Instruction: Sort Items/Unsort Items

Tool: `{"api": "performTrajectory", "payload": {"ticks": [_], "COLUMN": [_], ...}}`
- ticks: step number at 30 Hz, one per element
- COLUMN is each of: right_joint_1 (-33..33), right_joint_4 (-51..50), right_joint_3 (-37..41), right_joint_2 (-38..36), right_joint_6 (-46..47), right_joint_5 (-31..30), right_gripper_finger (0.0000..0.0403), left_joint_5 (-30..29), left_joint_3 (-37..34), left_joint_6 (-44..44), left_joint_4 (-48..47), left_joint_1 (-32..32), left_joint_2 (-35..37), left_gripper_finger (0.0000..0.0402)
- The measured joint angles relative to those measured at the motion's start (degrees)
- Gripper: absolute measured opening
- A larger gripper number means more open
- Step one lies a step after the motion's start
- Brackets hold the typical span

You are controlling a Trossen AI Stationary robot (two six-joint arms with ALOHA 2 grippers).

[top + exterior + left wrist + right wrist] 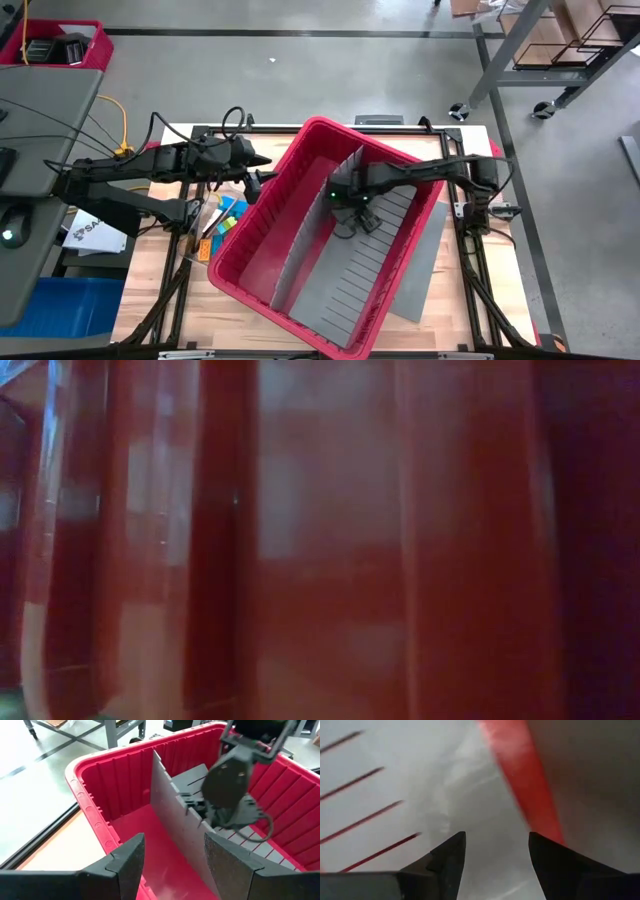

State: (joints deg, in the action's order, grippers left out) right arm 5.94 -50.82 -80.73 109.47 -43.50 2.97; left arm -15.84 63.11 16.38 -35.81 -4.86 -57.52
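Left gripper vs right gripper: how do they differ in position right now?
The left gripper sits outside the red bin, near its rim by the table's left side; the right gripper is down inside the bin. The left gripper faces the upright grey divider from outside; the right gripper hangs close over the slotted grey panel. Both stand open and hold nothing.

This is a workshop or robotics lab. A wooden-topped table [150, 290] on a black metal frame stands on a bare grey concrete floor [300, 80] marked with dark tape lines. At 1 o'clock a metal shelving rack on castors [545, 60] holds cardboard boxes. At 11 o'clock sits a red crate [55, 45], and loose cables [110, 125] trail at 9 o'clock.
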Motion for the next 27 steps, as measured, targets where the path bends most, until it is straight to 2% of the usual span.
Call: {"api": "performTrajectory", "payload": {"ticks": [4, 9, 16, 24, 27], "right_joint_1": [1.6, 3.6, 5.4, 6.5, 5.7], "right_joint_4": [5.3, 5.7, 7.3, 8.9, 9.0], "right_joint_3": [0.0, 0.0, 0.0, -0.2, -0.2], "right_joint_2": [2.7, 3.1, 3.6, 7.6, 7.7], "right_joint_6": [-0.3, -1.4, -1.8, 7.4, 6.4], "right_joint_5": [-3.2, -1.3, -2.5, -0.7, -1.4], "right_gripper_finger": [0.0209, 0.0209, 0.0209, 0.0209, 0.0209], "left_joint_5": [0.0, 0.0, 0.0, 0.0, 0.0], "left_joint_3": [0.0, 0.0, 0.0, 0.0, 0.0], "left_joint_6": [0.0, 0.9, 0.4, 0.5, 0.5], "left_joint_4": [0.0, 0.0, 0.0, 0.0, 0.1], "left_joint_1": [0.0, 0.0, 0.0, 0.0, 0.0], "left_joint_2": [0.0, 0.0, 0.0, 0.0, -0.2], "left_gripper_finger": [0.02, 0.02, 0.02, 0.02, 0.02]}}
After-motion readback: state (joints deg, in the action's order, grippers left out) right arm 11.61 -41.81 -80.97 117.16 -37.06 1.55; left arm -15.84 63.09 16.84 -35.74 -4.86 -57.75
